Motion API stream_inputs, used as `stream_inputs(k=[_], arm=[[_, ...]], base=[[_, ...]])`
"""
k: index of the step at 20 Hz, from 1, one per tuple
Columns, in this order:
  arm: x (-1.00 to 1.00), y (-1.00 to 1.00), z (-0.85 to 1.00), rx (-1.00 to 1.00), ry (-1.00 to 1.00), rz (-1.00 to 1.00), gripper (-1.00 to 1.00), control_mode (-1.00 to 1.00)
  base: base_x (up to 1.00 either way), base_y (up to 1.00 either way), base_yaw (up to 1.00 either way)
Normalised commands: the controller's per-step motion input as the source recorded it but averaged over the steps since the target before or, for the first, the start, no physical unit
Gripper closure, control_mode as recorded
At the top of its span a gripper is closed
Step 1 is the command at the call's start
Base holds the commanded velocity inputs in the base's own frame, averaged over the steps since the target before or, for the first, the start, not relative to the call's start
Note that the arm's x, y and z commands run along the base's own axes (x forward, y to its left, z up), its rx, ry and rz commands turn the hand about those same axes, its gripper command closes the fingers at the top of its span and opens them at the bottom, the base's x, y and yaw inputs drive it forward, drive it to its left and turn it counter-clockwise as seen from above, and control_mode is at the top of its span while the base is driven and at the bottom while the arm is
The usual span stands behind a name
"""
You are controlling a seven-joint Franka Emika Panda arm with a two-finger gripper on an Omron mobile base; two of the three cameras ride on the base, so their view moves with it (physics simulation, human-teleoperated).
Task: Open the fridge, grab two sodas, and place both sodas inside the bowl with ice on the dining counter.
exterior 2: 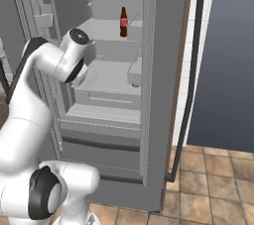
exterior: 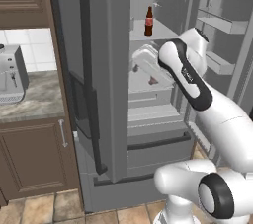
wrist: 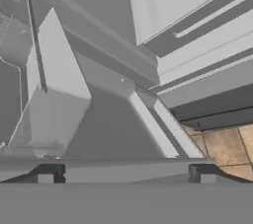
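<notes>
The grey fridge (exterior: 101, 70) (exterior 2: 163, 70) stands with both doors swung open, showing its shelves and door bins (exterior: 222, 20). A dark cola bottle (exterior: 148, 21) (exterior 2: 123, 22) with a red label stands upright on the upper shelf. A sliver of red (exterior 2: 135, 85), perhaps the can, peeks out at the middle shelf. My white arm reaches into the fridge at middle-shelf height, below the bottle. My gripper (wrist: 126, 173) is open, its fingertips (wrist: 49, 173) wide apart with nothing between them, facing grey fridge panels. The bowl, the ice and the dining counter are out of view.
A coffee machine (exterior: 11, 75) sits on a narrow counter left of the fridge, over brown cabinets (exterior: 34, 159). The fridge's lower drawers (exterior: 158, 144) are shut. A dark wall (exterior 2: 228, 70) rises at the right and tan tile floor (exterior 2: 218, 179) lies below.
</notes>
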Motion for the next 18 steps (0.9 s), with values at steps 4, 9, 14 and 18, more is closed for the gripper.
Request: stream_inputs(k=[4,9,14,18], arm=[[0.32,0.38,-0.34,0.13,0.14,0.03,-1.0,-1.0],[0.06,0.54,-0.34,0.11,0.05,0.0,-1.0,-1.0],[-0.17,0.63,-0.26,0.07,0.01,0.0,-1.0,-1.0],[-0.6,0.75,-0.31,0.01,0.0,0.01,-1.0,-1.0]], base=[[0.0,0.0,0.0],[0.0,0.0,0.0],[0.0,0.0,0.0],[0.0,0.0,0.0]])
